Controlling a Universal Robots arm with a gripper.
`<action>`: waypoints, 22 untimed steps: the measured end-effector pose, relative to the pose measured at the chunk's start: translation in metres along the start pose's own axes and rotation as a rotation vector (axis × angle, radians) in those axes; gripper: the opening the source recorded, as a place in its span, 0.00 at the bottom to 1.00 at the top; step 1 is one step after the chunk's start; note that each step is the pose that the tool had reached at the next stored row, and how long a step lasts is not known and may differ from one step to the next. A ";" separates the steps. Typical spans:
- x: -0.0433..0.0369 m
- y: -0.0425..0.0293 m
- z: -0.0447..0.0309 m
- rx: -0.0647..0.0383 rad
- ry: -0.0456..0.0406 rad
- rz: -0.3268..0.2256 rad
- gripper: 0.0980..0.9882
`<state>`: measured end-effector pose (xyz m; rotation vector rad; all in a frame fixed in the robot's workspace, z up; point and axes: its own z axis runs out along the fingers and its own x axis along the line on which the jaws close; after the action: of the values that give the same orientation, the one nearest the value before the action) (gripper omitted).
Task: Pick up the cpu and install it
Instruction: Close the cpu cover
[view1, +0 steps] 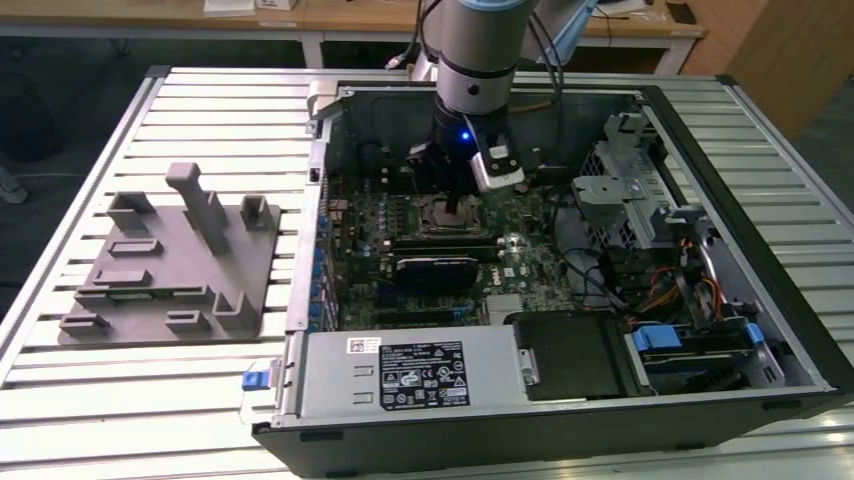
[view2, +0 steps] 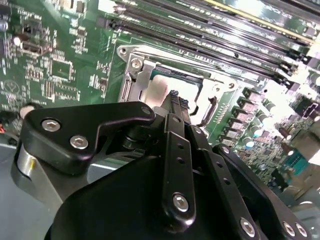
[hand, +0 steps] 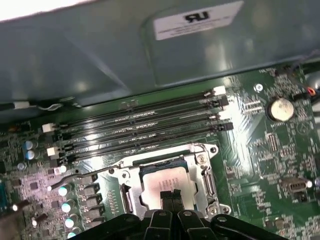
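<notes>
A slatted metal table (view1: 200, 110) carries an open computer case (view1: 534, 445) lying on its side, with pale wooden desks (view1: 347, 15) along the room's far edge. On the slats towards the exterior view's left stands a grey fixture (view1: 174, 260) with upright posts, well apart from the arm. The arm reaches down into the case over the green motherboard (view1: 534, 265). The gripper (hand: 172, 196) has its two black fingers pressed together with nothing between them, the tips right over the cpu (hand: 162, 182). I cannot tell whether they touch it. The cpu lies flat in the metal-framed socket (hand: 200, 160), just beside the row of memory slots (hand: 140, 130).
</notes>
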<state>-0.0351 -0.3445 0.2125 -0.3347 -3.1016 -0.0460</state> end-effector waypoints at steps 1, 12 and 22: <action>0.0000 0.0000 0.0000 -0.002 -0.0009 -0.014 0.01; 0.0019 -0.0006 0.0004 -0.012 -0.0256 -0.106 0.01; 0.0113 -0.0030 0.0050 -0.010 -0.0262 -0.106 0.01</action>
<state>-0.0468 -0.3448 0.2077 -0.1723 -3.1434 -0.0586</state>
